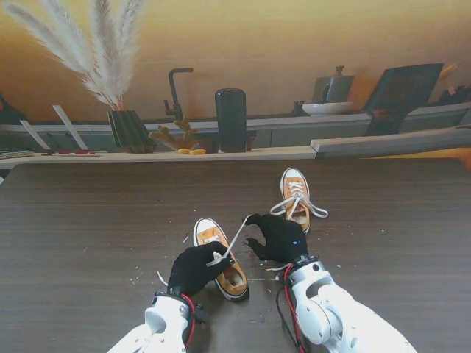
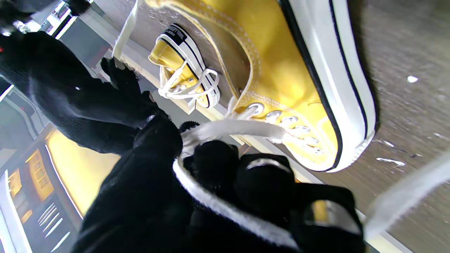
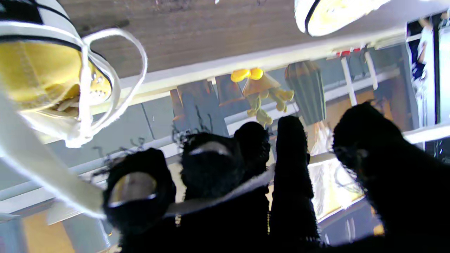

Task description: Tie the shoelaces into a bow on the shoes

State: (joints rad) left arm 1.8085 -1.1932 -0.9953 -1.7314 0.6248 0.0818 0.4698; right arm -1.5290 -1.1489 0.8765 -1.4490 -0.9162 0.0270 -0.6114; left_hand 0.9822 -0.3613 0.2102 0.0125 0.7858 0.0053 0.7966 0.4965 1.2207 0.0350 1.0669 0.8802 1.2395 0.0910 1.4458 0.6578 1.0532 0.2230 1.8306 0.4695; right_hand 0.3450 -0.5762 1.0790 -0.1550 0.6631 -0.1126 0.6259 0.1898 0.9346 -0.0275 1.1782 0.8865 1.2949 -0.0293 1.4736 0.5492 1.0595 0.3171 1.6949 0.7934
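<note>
Stand view: the near yellow shoe [image 1: 221, 257] sits between both hands; the other shoe [image 1: 296, 197] lies farther away. Left wrist view: the left hand [image 2: 211, 196] curls its fingers around the white lace [image 2: 232, 128]. Right wrist view: the right hand [image 3: 246, 182] pinches a lace too.

Staged kitchen: printed faucet [image 1: 175, 92] and counter backdrop.

A dark worktop [image 1: 88, 220] carried white specks. Behind it stood pampas grass [image 1: 96, 51] (in a ribbed vase [image 1: 129, 131]), a black speaker [image 1: 231, 120] and a bowl [image 1: 327, 108].
</note>
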